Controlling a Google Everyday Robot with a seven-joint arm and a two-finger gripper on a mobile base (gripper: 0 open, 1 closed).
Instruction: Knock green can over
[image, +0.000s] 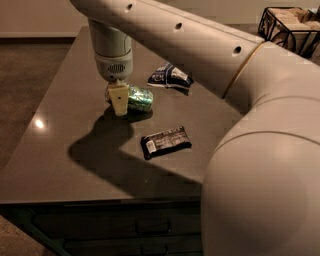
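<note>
The gripper hangs low over the table, tip down and almost on the surface. The can is between its fingers, sticking out on both sides, and looks to be lying flat, long axis running away to the right. The gripper is open and not grasping the can, but whether it still touches it cannot be told, because its pale tip hides part of the can. That hidden contact is the main risk. If the can is caught or wedged there, lifting the gripper could drag it up or tip it back upright and undo the knock. If it is free, a round can on a smooth top may roll once the gripper moves, most likely to the right and back toward the bag, or forward toward the bar lying in front and to the right. A sideways sweep to clear would shove it into either one. Pressing lower could scrape the table.
</note>
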